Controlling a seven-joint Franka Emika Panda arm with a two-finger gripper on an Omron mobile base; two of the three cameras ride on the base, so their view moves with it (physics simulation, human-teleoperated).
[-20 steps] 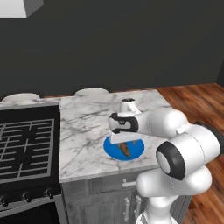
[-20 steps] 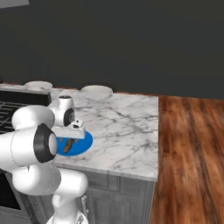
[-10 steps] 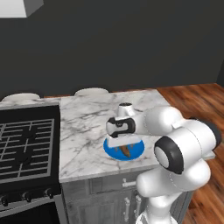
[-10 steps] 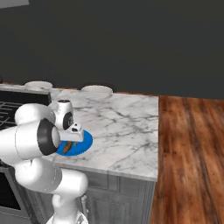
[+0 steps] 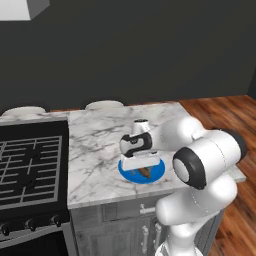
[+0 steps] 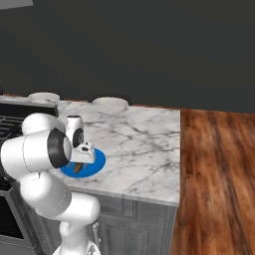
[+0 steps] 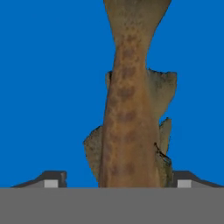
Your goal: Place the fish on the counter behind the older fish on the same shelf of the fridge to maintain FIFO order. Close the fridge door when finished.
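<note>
The brown mottled fish (image 7: 127, 109) lies on a round blue plate (image 7: 43, 87) near the front edge of the white marble counter (image 5: 95, 145). My gripper (image 7: 118, 181) is down over the plate, open. One dark fingertip (image 7: 53, 179) stands on each side of the fish's body, and neither touches it. From the base, the white hand (image 5: 142, 160) covers most of the fish (image 5: 146, 172) on the plate (image 5: 157, 172). From the right, the fish (image 6: 77, 168) peeks out under the gripper (image 6: 80, 162). The fridge, its shelf and the older fish are out of view.
A black gas stove (image 5: 30, 165) adjoins the counter on the left. Two white stool seats stand behind the back edge by the dark wall. To the right the counter ends above a wooden floor (image 6: 219, 174).
The hand has sunk lower onto the blue plate, bringing its open fingers down around the fish. The plate has stayed put, but the fish has shifted and turned a little on it.
</note>
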